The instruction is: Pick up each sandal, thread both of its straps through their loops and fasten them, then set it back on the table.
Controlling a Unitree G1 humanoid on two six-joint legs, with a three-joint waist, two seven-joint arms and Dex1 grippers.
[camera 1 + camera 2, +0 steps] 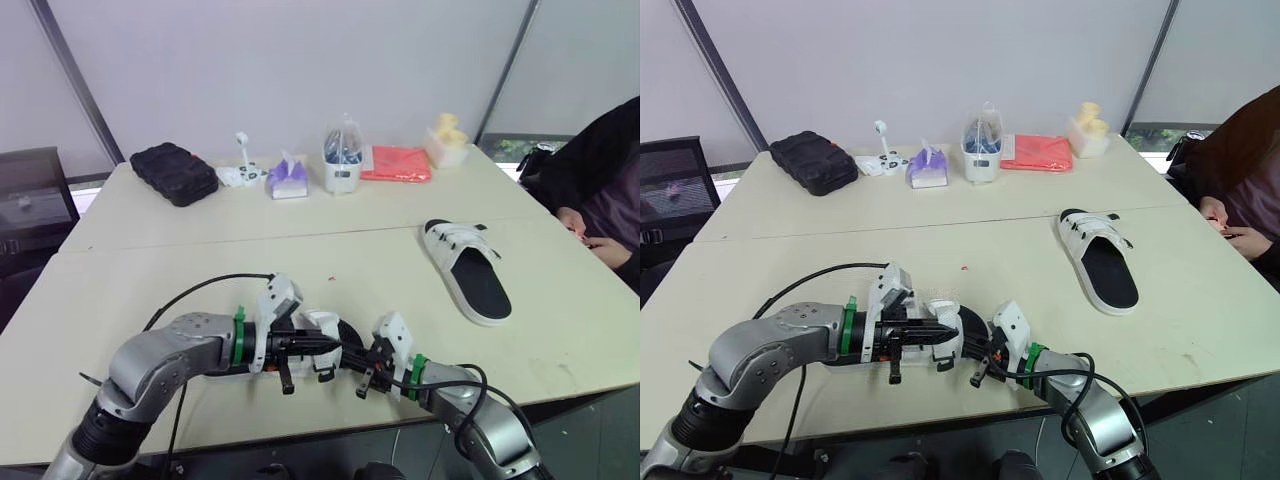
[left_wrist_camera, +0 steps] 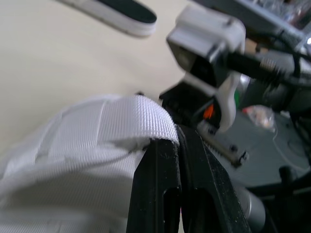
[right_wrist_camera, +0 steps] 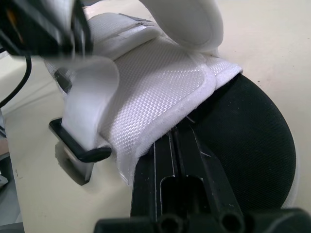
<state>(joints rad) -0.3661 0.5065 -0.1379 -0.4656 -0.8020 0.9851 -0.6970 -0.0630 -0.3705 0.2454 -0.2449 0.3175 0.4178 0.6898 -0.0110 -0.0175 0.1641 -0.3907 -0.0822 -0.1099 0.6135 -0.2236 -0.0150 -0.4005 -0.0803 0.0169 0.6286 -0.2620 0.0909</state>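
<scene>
Held sandal [image 3: 160, 82]: white straps with a fine woven texture, black footbed, black strap loop [image 3: 80, 153]. Loose sandal [image 1: 468, 272]: white straps and sole rim, black footbed. Surface [image 1: 200, 270]: plain cream. Left gripper [image 1: 335, 346] and right gripper [image 1: 365, 360]: black jaws, white camera housings, green band at each wrist. Red cloth [image 1: 396, 163]: flat red, no print. Left of it: white holder [image 1: 342, 160] with blue contents, purple-and-white pack [image 1: 288, 178], black ribbed case [image 1: 174, 172]. Right of it: pale yellow item [image 1: 447, 138].
</scene>
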